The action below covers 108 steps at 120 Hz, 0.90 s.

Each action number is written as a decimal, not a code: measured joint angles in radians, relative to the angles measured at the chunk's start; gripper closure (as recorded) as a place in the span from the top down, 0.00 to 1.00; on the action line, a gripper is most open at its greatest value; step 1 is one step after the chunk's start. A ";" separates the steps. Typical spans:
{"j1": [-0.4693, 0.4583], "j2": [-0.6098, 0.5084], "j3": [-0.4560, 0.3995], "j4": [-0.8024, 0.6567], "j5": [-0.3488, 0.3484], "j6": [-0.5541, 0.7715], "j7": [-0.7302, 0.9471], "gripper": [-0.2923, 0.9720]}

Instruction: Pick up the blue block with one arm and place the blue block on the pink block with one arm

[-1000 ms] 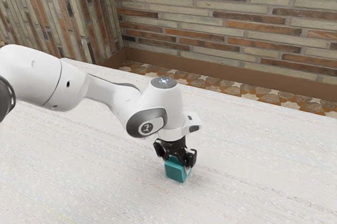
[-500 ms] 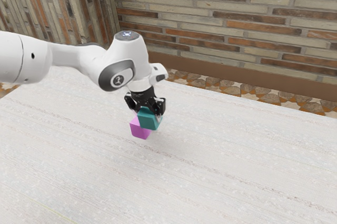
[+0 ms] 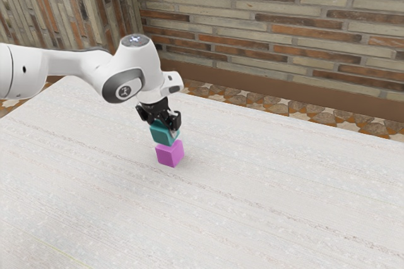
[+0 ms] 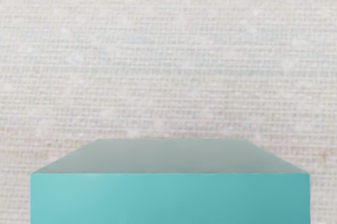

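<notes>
We see a brick wall (image 3: 271, 23) behind a broad pale table (image 3: 284, 206). Our white arm (image 3: 76, 64) comes in from the exterior view's left and bends down over the table's middle. On the tabletop sits the pink block (image 3: 170, 153). Directly above it is the blue block (image 3: 163, 134), its underside meeting the pink top, slightly offset toward the exterior view's left. Our gripper (image 3: 161, 120) has its black fingers closed narrowly on the blue block's upper sides. In the wrist view the blue block (image 4: 168, 192) lies just under our hand.
</notes>
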 joint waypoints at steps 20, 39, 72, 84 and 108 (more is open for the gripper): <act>0.000 0.014 -0.001 0.014 0.013 -0.005 0.014 0.54; 0.000 0.039 -0.009 0.029 0.020 -0.006 0.027 0.59; 0.000 -0.129 -0.013 0.030 -0.078 -0.077 0.040 0.72; -0.058 -0.325 0.065 0.030 -0.326 -0.197 0.048 0.74; -0.367 -0.592 0.451 0.034 -0.641 -0.431 0.105 0.76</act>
